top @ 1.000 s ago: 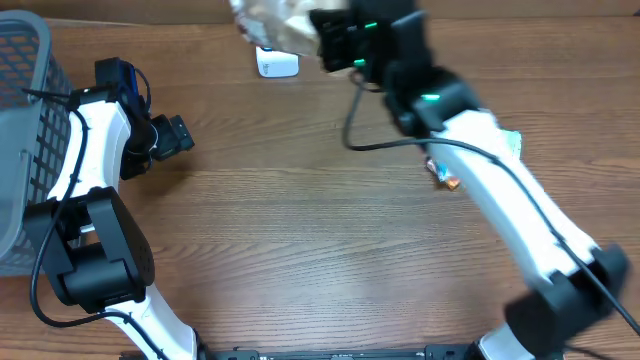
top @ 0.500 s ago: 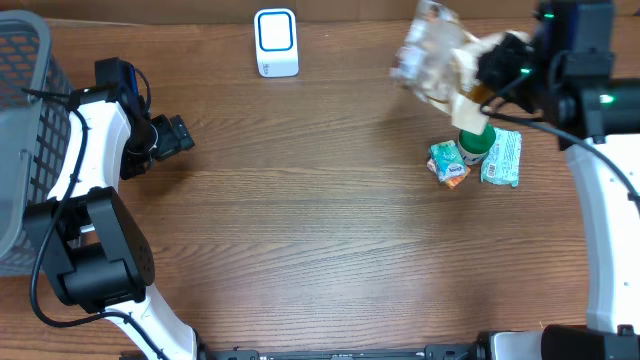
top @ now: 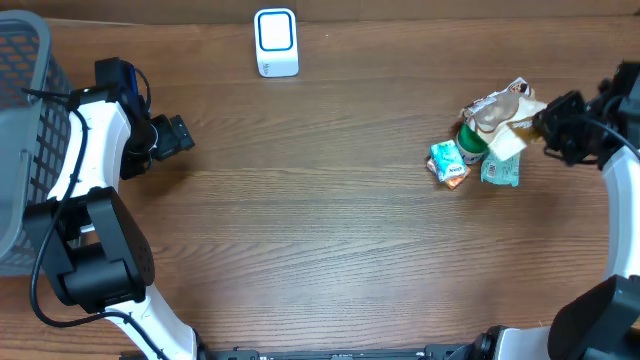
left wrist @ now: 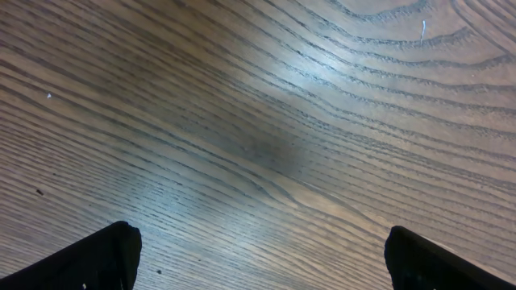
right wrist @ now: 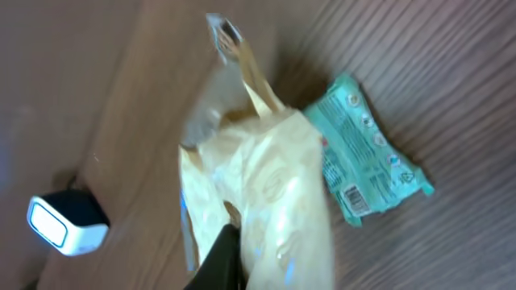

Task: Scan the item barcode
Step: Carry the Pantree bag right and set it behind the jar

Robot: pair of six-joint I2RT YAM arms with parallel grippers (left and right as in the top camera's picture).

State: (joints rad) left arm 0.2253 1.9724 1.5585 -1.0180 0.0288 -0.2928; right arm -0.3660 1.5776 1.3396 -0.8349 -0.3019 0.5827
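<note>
Packet (top: 497, 110) of crinkled pale film, clamped in the right hand (top: 538, 120) at the worktop's (top: 320, 220) right edge, hangs over a green-capped bottle (top: 471, 141), a teal sachet (top: 500, 168) and a smaller teal-and-orange pack (top: 449, 163), well apart from the white barcode scanner (top: 276, 42) standing at the rear centre. The left hand (top: 176, 135), spread wide and holding nothing, hovers over bare wood beside the grey basket (top: 25, 60) at the worktop's left side.
</note>
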